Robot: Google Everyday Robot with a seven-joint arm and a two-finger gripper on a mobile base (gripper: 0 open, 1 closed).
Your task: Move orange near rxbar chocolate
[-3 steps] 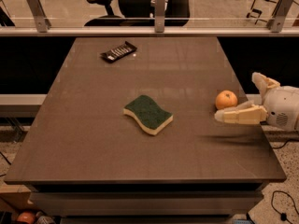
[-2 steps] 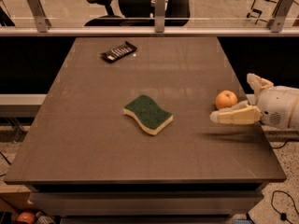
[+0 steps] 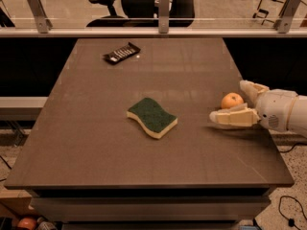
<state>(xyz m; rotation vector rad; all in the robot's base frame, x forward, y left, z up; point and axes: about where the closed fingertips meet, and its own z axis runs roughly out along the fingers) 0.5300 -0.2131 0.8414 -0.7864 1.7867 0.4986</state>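
Observation:
The orange (image 3: 232,100) sits on the brown table (image 3: 96,143) near its right edge. My gripper (image 3: 229,102) reaches in from the right, open, with one white finger (image 3: 232,117) in front of the orange and the other (image 3: 253,88) behind it. The orange lies between the fingers, which are not closed on it. The rxbar chocolate (image 3: 122,53), a flat black bar with white print, lies at the far left of the table, well away from the orange.
A green-and-yellow wavy sponge (image 3: 152,117) lies at the table's middle, between the orange and the bar. A railing with glass (image 3: 158,30) runs along the far edge, with office chairs behind it. Small objects lie on the floor at bottom left (image 3: 28,223).
My gripper has slid a little to the left, so its fingers reach further past the orange. The orange, sponge and bar have not moved.

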